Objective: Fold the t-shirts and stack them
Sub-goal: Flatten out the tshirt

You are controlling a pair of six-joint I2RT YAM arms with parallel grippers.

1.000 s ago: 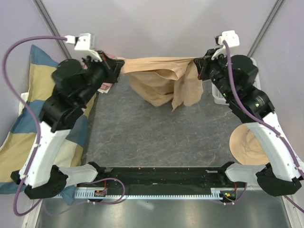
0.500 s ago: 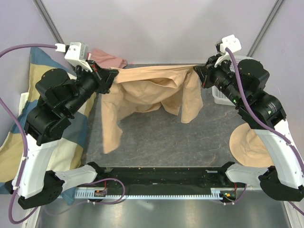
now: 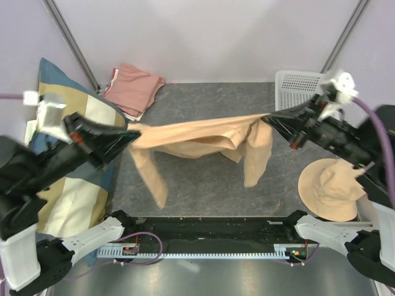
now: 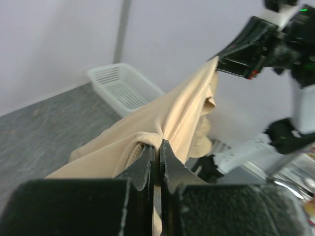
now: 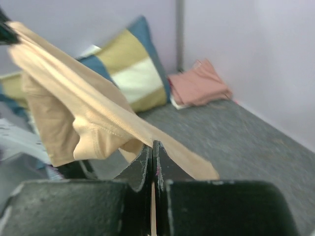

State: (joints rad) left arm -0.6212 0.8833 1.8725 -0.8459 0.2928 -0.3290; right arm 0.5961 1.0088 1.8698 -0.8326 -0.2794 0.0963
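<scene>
The tan t-shirt (image 3: 197, 132) hangs stretched in the air between my two grippers above the grey table (image 3: 203, 185), its sleeves and body drooping down. My left gripper (image 3: 131, 128) is shut on its left end; in the left wrist view (image 4: 158, 143) the cloth (image 4: 182, 118) bunches over the shut jaws. My right gripper (image 3: 266, 118) is shut on its right end; in the right wrist view (image 5: 153, 145) the tan cloth (image 5: 83, 105) runs off to the upper left. The salmon-pink t-shirt (image 3: 133, 88) lies folded at the table's back left corner and also shows in the right wrist view (image 5: 197, 83).
A striped blue, yellow and cream pillow (image 3: 68, 154) lies along the left side. A white basket (image 3: 299, 83) stands at the back right. A round beige hat (image 3: 330, 188) lies at the right edge. Purple walls close the back.
Both arms have risen and pulled toward the near side, spreading apart. The tan t-shirt went from stretched in the air toward the back to stretched a little higher over the middle of the table.
</scene>
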